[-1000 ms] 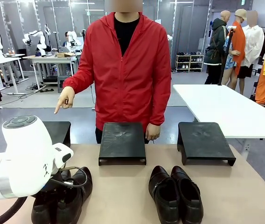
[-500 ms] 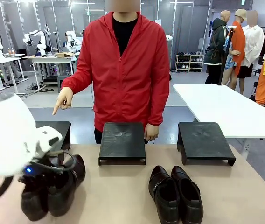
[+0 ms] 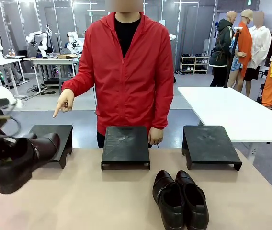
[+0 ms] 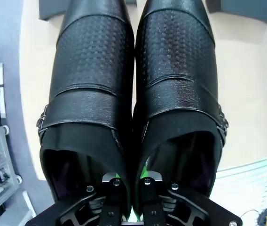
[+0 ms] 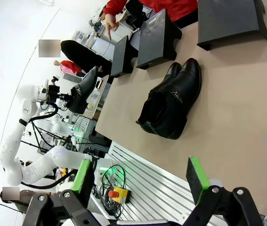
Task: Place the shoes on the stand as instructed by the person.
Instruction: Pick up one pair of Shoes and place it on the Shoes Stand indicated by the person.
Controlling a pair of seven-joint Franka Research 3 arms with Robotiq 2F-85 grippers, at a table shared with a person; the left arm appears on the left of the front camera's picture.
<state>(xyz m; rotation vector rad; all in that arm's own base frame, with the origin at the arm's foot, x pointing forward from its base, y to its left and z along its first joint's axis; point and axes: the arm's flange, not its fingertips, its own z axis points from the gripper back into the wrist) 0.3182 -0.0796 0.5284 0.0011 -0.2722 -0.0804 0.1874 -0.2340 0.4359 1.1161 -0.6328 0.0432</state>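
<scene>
While the person (image 3: 126, 72) stands at 12 o'clock across the table (image 3: 93, 201), the left gripper (image 4: 132, 182) holds one pair of shoes (image 3: 18, 160) up in the air at 9 o'clock in the front view. The jaws are squeezed close together on the inner sides of the two shoes, so both shoes hang as one bunch. A bit of green pad (image 4: 145, 165) peeks out between them. In the left wrist view the shiny toes point to 12 o'clock. In the front view they are tipped up toward 2 o'clock, with the heels low. The pair is off the table, near the left stand (image 3: 52, 136) but not on it. The person's pointing hand (image 3: 64, 103) is out at 10 o'clock, with one finger aimed down above that stand. The other hand (image 3: 156, 135) hangs by the middle stand (image 3: 125, 145). The right stand (image 3: 209, 145) sits at 4 o'clock. A second pair of shoes (image 3: 180, 199) sits flat on the table at 5 o'clock, side by side and touching, with toes facing the person. The right gripper (image 5: 140, 179) hangs above the table with its jaws spread wide and nothing between them.
</scene>
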